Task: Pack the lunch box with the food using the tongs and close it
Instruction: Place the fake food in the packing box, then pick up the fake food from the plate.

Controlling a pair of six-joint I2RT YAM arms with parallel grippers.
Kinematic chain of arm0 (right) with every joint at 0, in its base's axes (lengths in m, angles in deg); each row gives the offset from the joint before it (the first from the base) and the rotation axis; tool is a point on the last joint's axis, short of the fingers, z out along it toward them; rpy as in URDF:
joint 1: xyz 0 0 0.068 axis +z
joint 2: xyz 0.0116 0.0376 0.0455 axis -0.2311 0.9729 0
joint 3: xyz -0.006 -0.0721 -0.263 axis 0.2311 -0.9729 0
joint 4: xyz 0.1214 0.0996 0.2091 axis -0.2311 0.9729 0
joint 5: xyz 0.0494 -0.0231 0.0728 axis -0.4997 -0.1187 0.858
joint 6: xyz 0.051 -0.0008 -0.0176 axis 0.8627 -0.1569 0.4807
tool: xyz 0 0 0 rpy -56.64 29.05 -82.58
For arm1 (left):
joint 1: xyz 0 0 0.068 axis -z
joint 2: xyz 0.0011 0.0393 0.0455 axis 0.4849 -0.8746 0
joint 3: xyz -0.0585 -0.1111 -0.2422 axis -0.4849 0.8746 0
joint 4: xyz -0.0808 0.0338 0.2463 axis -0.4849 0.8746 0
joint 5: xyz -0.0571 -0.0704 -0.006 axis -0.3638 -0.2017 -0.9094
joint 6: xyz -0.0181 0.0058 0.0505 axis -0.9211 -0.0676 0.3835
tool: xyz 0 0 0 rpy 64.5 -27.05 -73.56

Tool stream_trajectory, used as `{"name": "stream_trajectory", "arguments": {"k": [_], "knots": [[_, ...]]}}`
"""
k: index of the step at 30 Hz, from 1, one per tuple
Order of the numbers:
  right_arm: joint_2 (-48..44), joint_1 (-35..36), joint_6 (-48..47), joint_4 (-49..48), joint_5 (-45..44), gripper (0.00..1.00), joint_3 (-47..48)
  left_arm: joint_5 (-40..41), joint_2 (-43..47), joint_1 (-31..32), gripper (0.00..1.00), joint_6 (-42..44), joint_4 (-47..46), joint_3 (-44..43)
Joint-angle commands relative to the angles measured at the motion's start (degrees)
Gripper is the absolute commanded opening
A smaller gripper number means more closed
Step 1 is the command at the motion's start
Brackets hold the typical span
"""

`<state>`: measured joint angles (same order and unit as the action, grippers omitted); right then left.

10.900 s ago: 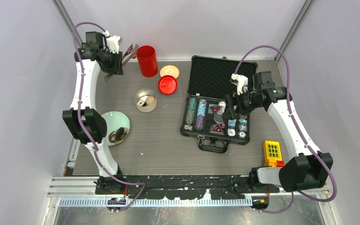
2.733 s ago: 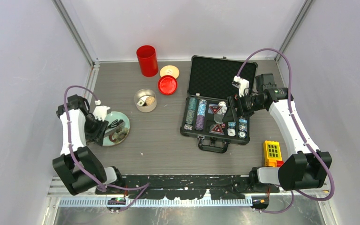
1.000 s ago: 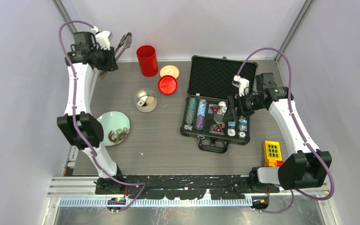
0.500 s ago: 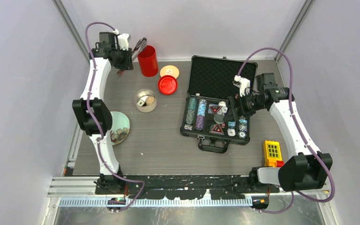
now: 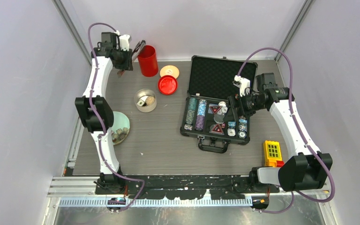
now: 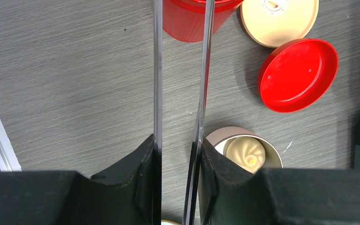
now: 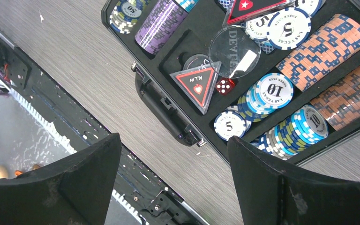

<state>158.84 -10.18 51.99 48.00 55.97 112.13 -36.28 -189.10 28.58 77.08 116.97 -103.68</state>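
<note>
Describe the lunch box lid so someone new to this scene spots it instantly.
Find the open black poker chip case; left of its raised lid stands a tall red cup. The lunch box lid lies flat between them, a cream-tan disc, unlike the red lid beside it.

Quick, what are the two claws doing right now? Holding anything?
Left claw: closed on the tongs.
Right claw: open, holding nothing.
</note>
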Motion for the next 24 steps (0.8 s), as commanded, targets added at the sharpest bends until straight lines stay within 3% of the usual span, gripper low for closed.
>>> {"name": "stream_trajectory", "arguments": {"k": [1, 9, 18, 24], "knots": [[-1.6, -0.3, 0.2, -0.5, 0.2, 0.88, 1.6, -0.5, 1.1, -0.1, 0.33, 0.4, -0.1, -3.0], [-2.2, -0.3, 0.4, 0.0, 0.4, 0.88, 1.7, -0.6, 2.6, 0.0, 0.48, 0.8, 2.2, -4.4], [-2.3, -0.3, 0.1, 1.6, 1.0, 0.88, 3.1, -1.8, 8.1, -0.4, 0.45, 2.6, 7.5, -3.7], [-3.1, -0.3, 0.0, 2.6, 1.9, 0.88, 3.1, -5.6, 14.6, -4.0, 0.45, 4.6, 12.6, 2.9]]}}
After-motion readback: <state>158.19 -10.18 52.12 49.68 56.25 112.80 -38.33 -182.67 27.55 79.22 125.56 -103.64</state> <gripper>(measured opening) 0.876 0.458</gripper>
